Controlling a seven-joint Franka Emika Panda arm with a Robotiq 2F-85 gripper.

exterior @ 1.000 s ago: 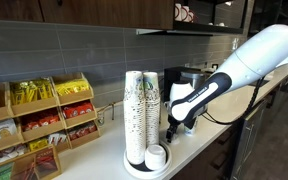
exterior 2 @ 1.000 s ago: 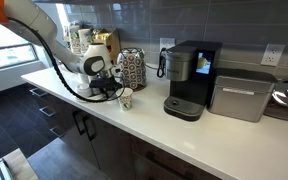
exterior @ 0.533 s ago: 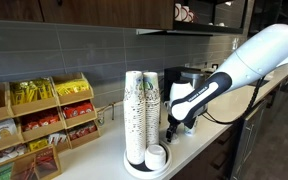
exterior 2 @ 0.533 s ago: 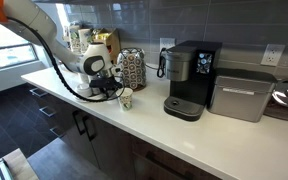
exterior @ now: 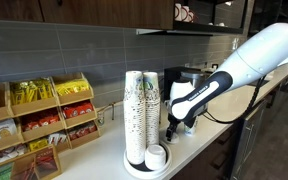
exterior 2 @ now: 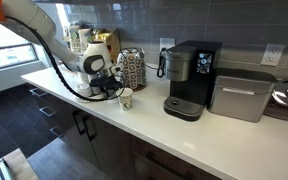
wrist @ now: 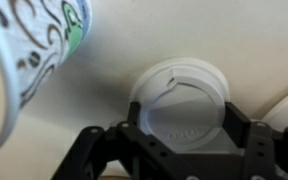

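In the wrist view a round white plastic lid (wrist: 182,100) sits between my gripper's (wrist: 184,128) black fingers (wrist: 236,125), which press on its two sides. A patterned paper cup (wrist: 29,50) leans in at the upper left, close to the lid. In both exterior views the gripper (exterior: 174,125) (exterior 2: 108,90) hangs low over the white counter (exterior 2: 174,135). It is just beside a single patterned cup (exterior 2: 125,98) and next to the tall cup stacks (exterior: 141,105). The lid itself is too small to make out there.
A pile of white lids (exterior: 156,156) lies on the tray below the cup stacks. A black coffee machine (exterior 2: 189,78) and a silver appliance (exterior 2: 242,95) stand along the wall. A wooden snack rack (exterior: 39,120) fills the counter's other end.
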